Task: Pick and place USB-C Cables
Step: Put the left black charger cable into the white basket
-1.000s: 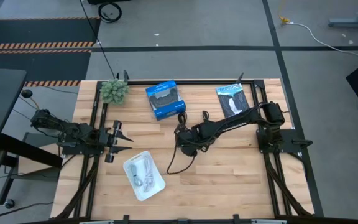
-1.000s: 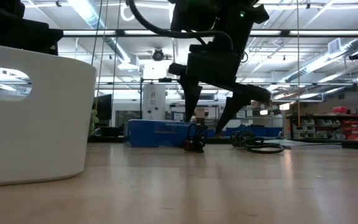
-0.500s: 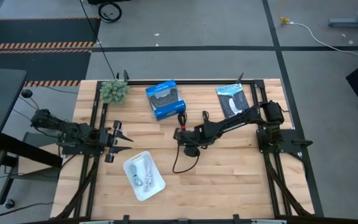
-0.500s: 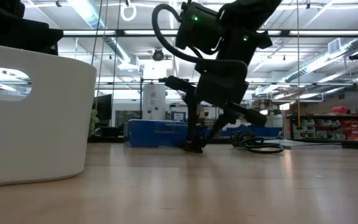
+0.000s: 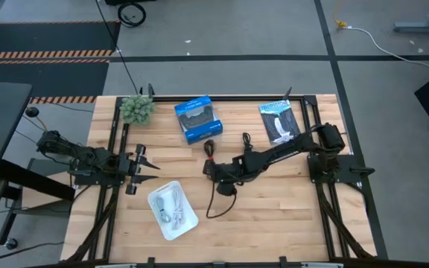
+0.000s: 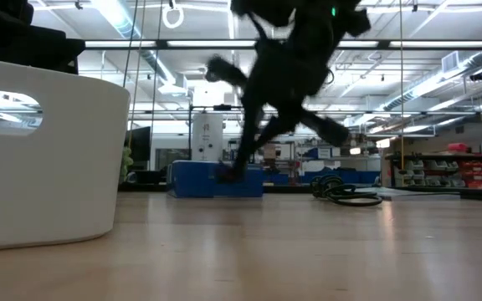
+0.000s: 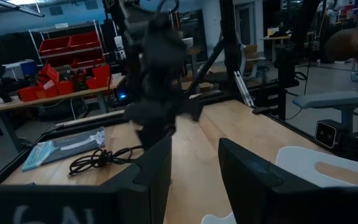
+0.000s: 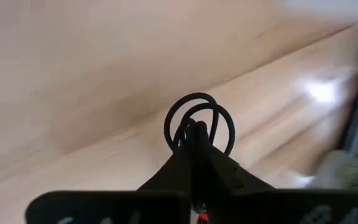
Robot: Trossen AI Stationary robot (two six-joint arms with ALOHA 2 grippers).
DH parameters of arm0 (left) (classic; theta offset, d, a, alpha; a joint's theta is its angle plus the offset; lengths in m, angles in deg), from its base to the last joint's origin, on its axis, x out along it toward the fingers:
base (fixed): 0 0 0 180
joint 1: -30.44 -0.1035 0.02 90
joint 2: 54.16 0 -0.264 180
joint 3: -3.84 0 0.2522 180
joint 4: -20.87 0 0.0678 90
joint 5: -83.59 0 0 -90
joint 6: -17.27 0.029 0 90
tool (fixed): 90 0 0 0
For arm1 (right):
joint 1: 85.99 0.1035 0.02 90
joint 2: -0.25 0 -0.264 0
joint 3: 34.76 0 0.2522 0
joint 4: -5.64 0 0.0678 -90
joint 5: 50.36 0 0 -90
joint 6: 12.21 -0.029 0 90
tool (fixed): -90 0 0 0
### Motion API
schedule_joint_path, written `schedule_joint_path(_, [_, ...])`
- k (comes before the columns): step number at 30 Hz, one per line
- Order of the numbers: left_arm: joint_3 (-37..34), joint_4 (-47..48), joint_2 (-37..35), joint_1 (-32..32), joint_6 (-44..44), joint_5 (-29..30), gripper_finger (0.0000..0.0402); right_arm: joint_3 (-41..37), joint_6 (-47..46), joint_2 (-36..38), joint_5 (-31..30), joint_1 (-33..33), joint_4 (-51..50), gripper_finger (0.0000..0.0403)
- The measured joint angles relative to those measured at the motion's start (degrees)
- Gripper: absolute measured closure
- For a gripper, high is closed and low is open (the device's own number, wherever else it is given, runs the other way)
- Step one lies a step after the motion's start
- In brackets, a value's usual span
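Right gripper: the right gripper (image 5: pixel 211 170) is seen near the table's centre in the high view, at the end of an arm stretched in from 3 o'clock; its fingers (image 8: pixel 194 149) are pressed together on a black cable (image 8: pixel 199 124), whose loops are seen just past the fingertips in the right wrist view.
Held cable: the black cable is carried clear of the wood; it is seen bundled at the fingertips.
Left gripper: the left gripper (image 5: pixel 146 165) is parked at the 9 o'clock side of the table, with its jaws set apart and nothing between them.
White tray: the white tray (image 5: pixel 189 222) is placed at about 7 o'clock from the right gripper, near the left gripper; a white cable (image 5: pixel 171 206) is seen lying inside it.
Other cable: a further black cable (image 7: pixel 98 159) is seen coiled loosely on the wood in the left wrist view, beside the packet.
Blue box: the blue box (image 5: pixel 197 119) is placed at 12 o'clock from the right gripper, near the far edge.
Packet: the flat black-and-white packet (image 5: pixel 278 120) is laid toward 2 o'clock.
Green plant: a small green plant (image 5: pixel 136 109) is set at the 10 o'clock corner.
Table: the wooden table (image 5: pixel 274 212) is framed by dark rails.
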Motion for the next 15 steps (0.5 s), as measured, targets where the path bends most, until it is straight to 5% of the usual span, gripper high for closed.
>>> schedule_joint_path(7, [0.0, -0.2, 0.0, 0.0, 0.0, 0.0, 0.0260, 6.0, -0.9, 3.2, 3.9, 5.5, 0.6, 0.0388])
schedule_joint_path(15, [0.0, -0.3, 0.0, 0.0, 0.0, 0.0, 0.0260, 6.6, -6.7, 4.4, 24.3, 9.2, 12.1, 0.0379])
